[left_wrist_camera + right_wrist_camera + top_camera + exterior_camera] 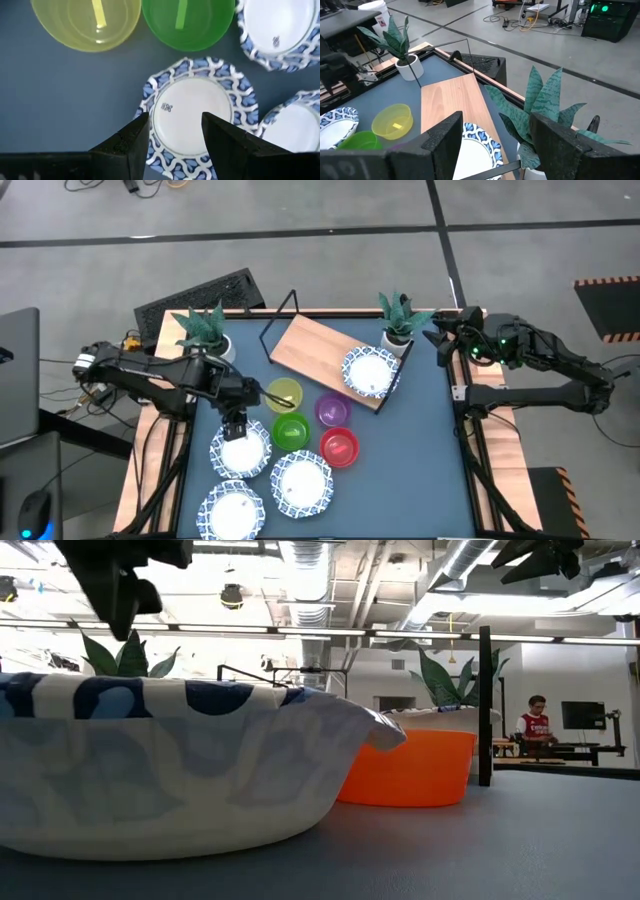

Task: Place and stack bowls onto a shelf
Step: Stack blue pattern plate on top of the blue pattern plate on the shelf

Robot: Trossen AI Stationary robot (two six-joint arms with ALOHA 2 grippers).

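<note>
Left gripper (236,428) hovers spread over a glossy white dish (192,116) with scalloped blue rim, beside translucent yellow (86,22) and green bowls (188,22). Another dish (369,370) sits on the smooth wooden shelf (310,343), seemingly overhanging. Right gripper (441,337) waits partly open.

Bright, even overhead light; glaring ceiling lamps (235,595), soft faint shadows

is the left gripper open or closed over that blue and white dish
Open. The left gripper hovers above the blue-rimmed dish, its two fingers standing apart with the dish's white centre showing between them, gripping nothing.
</note>
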